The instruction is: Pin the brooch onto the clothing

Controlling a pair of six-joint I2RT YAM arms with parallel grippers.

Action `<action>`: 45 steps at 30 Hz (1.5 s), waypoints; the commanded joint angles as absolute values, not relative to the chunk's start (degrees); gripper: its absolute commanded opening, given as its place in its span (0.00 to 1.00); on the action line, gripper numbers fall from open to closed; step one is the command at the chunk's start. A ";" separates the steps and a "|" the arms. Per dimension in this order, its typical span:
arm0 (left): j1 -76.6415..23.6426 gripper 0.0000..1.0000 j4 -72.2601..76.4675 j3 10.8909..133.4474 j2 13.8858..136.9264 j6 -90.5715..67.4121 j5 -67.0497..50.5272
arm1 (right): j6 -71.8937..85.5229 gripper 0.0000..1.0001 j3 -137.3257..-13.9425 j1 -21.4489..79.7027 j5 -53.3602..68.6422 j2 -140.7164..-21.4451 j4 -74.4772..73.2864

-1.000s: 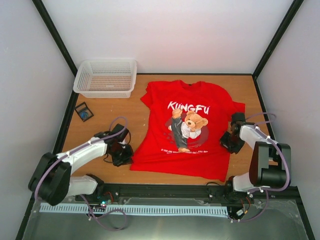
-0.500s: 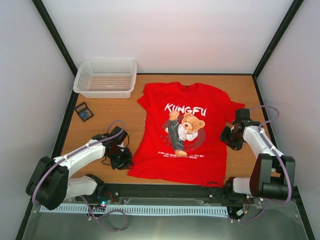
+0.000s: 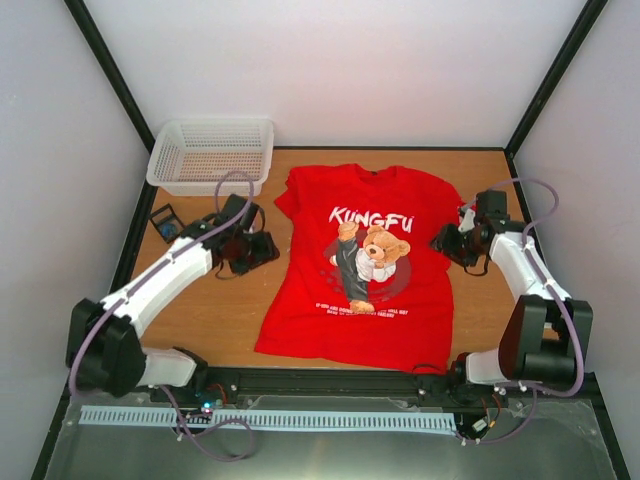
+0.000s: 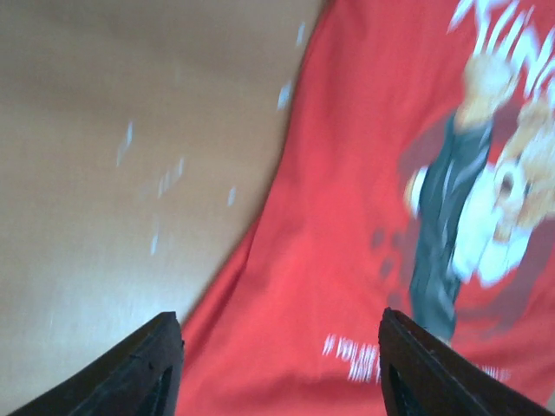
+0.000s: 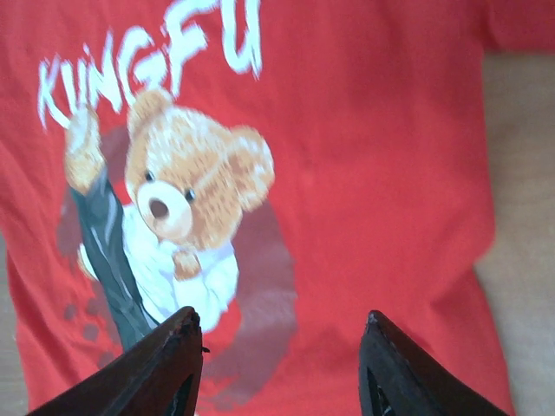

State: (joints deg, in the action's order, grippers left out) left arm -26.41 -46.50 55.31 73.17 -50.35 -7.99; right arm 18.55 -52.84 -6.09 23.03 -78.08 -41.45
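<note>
The clothing (image 3: 365, 265), a red T-shirt with white "KUNGFU" lettering and a kicking bear, lies flat in the middle of the table. My left gripper (image 3: 270, 244) hovers beside the shirt's left sleeve. In the left wrist view it (image 4: 277, 364) stands open and empty over the shirt's left edge (image 4: 347, 286), blurred. My right gripper (image 3: 438, 242) is at the shirt's right sleeve. The right wrist view shows it (image 5: 282, 364) open with nothing between the fingers, above the red cloth (image 5: 381, 173) right of the bear (image 5: 186, 182). The brooch (image 3: 165, 220), small and dark, lies on the table far left.
A white mesh basket (image 3: 205, 186) stands at the back left corner, just behind the left arm. Black frame rails border the wooden table (image 3: 200, 300) on the left and right. Both arm bases sit at the near edge.
My left gripper opened and swung from the shirt's lower left hem up to its left sleeve. My right gripper opened wider and moved farther back. The shirt slid left, then lay still.
</note>
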 commanded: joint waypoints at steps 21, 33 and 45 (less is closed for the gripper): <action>-23.38 0.48 -38.64 105.26 127.29 -38.95 24.53 | 18.93 0.49 -65.96 -6.50 25.44 -87.54 -40.46; -23.73 0.50 -39.83 111.15 135.85 -44.46 24.84 | 19.08 0.49 -66.64 -6.49 25.43 -88.42 -40.82; -23.78 0.37 -44.20 112.25 140.16 -48.23 24.88 | 18.69 0.50 -67.43 -6.49 25.03 -88.51 -41.61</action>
State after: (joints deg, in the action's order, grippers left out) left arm -23.73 -39.66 110.54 137.08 -46.17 25.08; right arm 19.29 -66.28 -6.09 25.50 -88.44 -40.73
